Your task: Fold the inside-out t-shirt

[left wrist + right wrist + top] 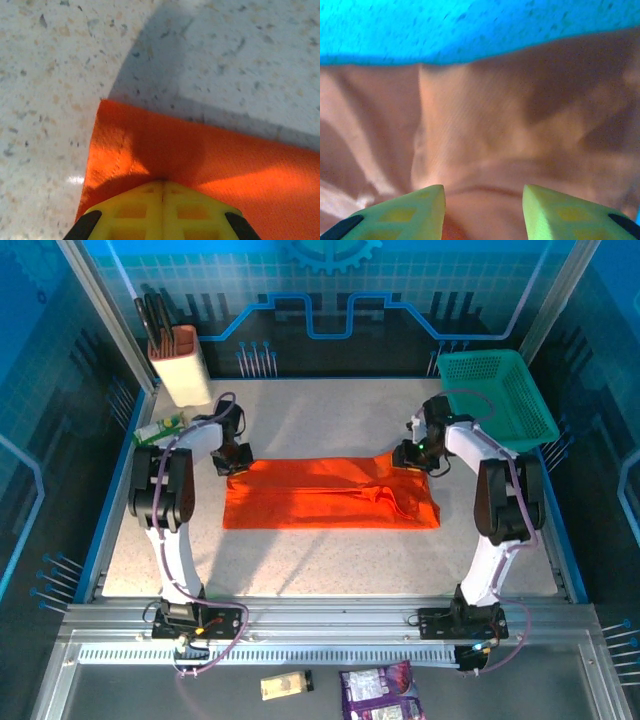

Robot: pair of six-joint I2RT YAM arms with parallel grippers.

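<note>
The inside-out t-shirt (pixel 330 495) lies as a long orange-red band across the middle of the table, smooth on the left and creased at its right end. My left gripper (pixel 238 462) is at its far left corner. In the left wrist view the yellow fingers (pixel 162 182) are pressed together, and the fabric (pixel 225 165) draws up into their tips. My right gripper (pixel 408 455) hovers at the far right corner. The right wrist view shows it open (pixel 484 192), its tips apart over rumpled cloth (pixel 495 125).
A teal mesh basket (pixel 500 395) stands at the back right, close behind the right arm. A beige holder with dark tools (pixel 180 365) and a green packet (pixel 160 428) sit at the back left. Bare speckled table (pixel 330 560) lies in front of the shirt.
</note>
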